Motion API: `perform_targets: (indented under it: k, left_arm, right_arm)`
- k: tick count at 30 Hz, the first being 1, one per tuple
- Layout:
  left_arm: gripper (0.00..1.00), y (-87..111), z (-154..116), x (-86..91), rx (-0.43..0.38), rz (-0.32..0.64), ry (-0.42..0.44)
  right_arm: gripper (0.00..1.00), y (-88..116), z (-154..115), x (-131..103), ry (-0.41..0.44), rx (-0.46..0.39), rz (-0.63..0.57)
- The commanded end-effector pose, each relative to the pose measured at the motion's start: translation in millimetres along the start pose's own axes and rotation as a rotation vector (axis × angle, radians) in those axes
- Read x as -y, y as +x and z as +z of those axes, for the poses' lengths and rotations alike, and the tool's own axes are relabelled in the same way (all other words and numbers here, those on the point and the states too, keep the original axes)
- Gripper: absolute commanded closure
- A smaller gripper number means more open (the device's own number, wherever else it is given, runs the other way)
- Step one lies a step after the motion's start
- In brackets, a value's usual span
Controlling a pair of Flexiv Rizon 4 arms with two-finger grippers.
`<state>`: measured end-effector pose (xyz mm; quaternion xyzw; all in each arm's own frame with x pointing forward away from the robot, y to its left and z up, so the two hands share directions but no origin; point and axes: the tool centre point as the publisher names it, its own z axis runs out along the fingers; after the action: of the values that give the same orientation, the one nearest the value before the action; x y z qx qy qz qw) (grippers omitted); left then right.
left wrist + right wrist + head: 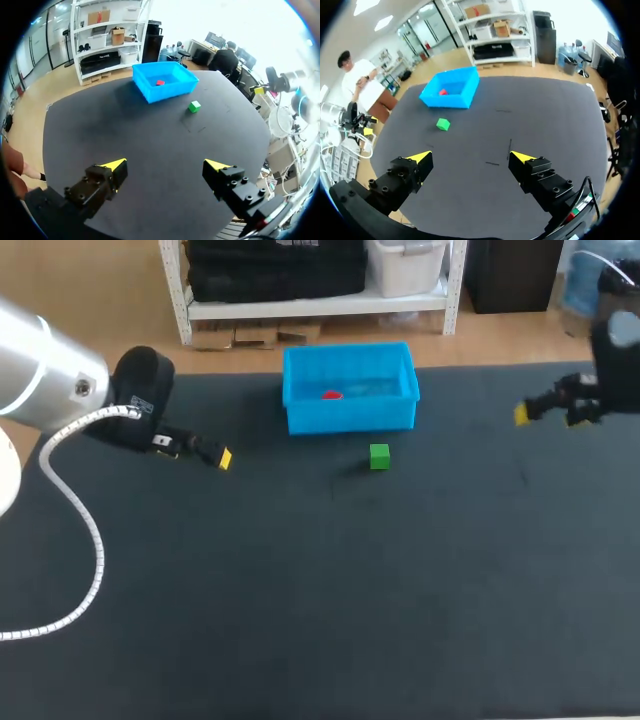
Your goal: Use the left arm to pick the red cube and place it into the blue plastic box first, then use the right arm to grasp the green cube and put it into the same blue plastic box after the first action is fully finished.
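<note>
1. Two cubes lie well away from both grippers. The red cube (331,395) sits on the floor of the blue plastic box (350,420), toward its left half. The green cube (379,456) rests on the dark table (300,590) just in front of the box, not touching its front wall.
2. In the left wrist view, the left gripper (166,165) has its jaws spread wide, with only bare table between them. It holds nothing and touches nothing.
3. From that wrist, the box (165,92) with the red cube (160,82) inside lies far ahead of the yellow tips. The green cube (194,106) is also ahead, nearer than the box and off toward the right jaw's side.
4. In the head view, the left gripper (222,458) is over the table's left part, well apart from the box and pointing toward the middle.
5. In the right wrist view, the right gripper (470,157) also has its jaws wide and empty, over bare table.
6. From that wrist, the green cube (443,124) lies well ahead, roughly in line with the left jaw. The box (445,102) stands just beyond it with the red cube (443,92) inside.
7. In the head view, the right gripper (548,415) is near the table's far right edge, well apart from the green cube and the box.
</note>
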<state>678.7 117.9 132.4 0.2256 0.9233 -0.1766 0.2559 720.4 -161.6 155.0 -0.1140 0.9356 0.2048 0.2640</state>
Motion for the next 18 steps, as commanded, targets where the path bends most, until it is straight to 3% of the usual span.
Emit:
perform_targets:
  k: [1, 10, 18]
  left_arm:
    - [0.00, -0.8, 1, -1.4, 0.001, 0.002, 0.005]
    - [0.00, -0.8, 1, -1.4, 0.001, 0.002, 0.005]
    - [0.00, -0.8, 1, -1.4, 0.001, 0.002, 0.005]
  right_arm:
    - [0.00, -33, 25, -24, 0.196, -0.147, 0.002]
    - [0.00, -36, 61, -50, 0.337, -0.260, 0.049]
    - [0.00, -31, 89, -61, 0.341, -0.323, 0.105]
